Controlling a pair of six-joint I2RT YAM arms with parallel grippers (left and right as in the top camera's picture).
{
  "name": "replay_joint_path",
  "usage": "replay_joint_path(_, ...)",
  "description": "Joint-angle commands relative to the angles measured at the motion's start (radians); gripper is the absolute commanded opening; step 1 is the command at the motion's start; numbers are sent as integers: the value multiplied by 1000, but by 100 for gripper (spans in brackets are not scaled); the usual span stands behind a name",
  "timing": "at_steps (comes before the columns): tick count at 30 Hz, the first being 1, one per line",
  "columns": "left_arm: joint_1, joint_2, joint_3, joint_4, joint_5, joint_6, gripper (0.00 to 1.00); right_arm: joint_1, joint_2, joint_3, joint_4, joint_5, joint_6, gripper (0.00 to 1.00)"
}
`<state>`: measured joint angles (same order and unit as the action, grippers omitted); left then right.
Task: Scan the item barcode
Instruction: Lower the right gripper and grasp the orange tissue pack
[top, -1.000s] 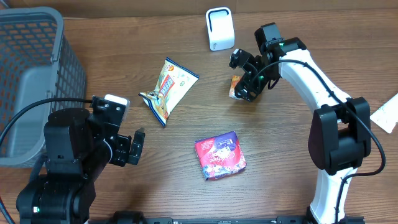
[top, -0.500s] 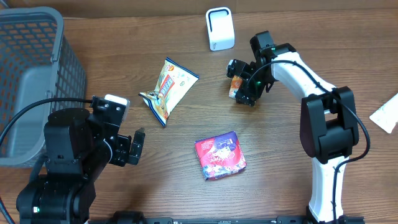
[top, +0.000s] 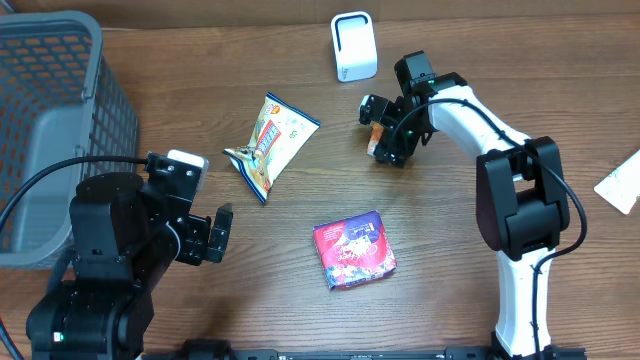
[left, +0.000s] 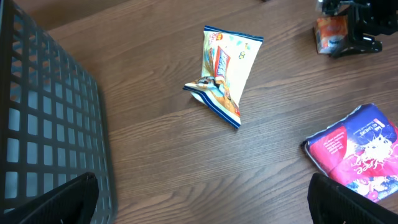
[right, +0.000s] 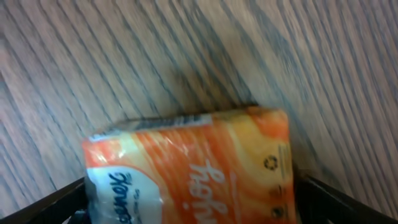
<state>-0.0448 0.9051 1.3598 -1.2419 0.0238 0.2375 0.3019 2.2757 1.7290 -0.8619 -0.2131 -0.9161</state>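
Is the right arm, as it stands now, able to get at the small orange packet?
Probably yes: its open fingers stand on either side of the orange packet, with nothing else between them.

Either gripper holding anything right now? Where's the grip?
Nothing is held. The right gripper stands open astride the orange snack packet, not closed on it; the left gripper is open and empty.

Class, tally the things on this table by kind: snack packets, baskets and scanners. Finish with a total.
Snack packets: 3 (crumpled snack bag, orange packet, red pouch)
Baskets: 1 (grey basket)
Scanners: 1 (white scanner)
Total: 5
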Motion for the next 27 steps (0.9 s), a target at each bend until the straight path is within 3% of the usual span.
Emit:
replay_joint_path(1,6,-2,0,2,14,-13,100,18,44,6,1,11,13,100)
replay_joint_path(5,6,-2,0,2,14,-13,100,18,44,6,3,11,57,97)
replay_joint_path(11,6,-2,0,1,14,-13,100,18,44,6,5,11,83,68)
replay_joint_path(23,6,-2,0,0,14,-13,100,18,-21,8,6,5,203,70)
replay_joint_path(27,6,-2,0,-14,14,-13,100,18,-79,22,-41,-83,214,69)
